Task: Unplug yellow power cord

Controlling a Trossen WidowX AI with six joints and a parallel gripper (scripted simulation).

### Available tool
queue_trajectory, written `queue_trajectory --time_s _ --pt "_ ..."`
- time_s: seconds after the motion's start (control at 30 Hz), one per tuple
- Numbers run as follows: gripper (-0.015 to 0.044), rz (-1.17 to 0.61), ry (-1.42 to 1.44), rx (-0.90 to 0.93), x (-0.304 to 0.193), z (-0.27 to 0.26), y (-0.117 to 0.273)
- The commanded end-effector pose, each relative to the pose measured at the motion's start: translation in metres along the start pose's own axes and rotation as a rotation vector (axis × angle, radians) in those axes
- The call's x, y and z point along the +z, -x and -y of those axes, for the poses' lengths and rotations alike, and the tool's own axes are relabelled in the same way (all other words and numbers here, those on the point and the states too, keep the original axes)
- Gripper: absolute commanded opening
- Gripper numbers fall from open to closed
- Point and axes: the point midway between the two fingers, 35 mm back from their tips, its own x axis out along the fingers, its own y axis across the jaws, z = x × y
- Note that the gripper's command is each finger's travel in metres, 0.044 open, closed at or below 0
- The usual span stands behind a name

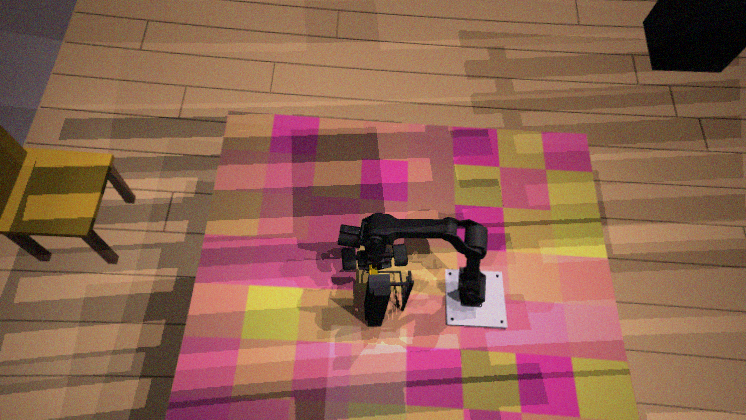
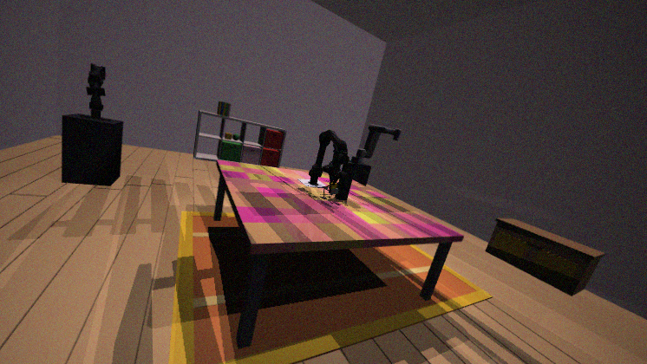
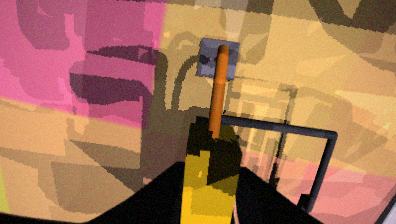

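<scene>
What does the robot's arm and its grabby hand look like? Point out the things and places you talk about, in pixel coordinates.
The robot's arm (image 1: 417, 228) (image 2: 324, 135) is black all over, built from chunky rounded joints with slimmer links between. Its gripper (image 3: 210, 172) looks black too, with dark, slanting, wedge-shaped fingers. The pictures are too dim to show any markings.
</scene>
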Motion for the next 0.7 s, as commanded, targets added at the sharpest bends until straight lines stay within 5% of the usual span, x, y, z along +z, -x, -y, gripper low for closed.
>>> queue_trajectory --time_s 0.0,0.13,0.67 --pt "0.0 0.072 -0.038 -0.001 0.033 0.003 0.005" --pt "0.0 0.073 -0.038 -0.001 0.039 0.005 0.006" --pt "0.042 0.075 -0.041 -0.003 0.041 0.004 0.008"
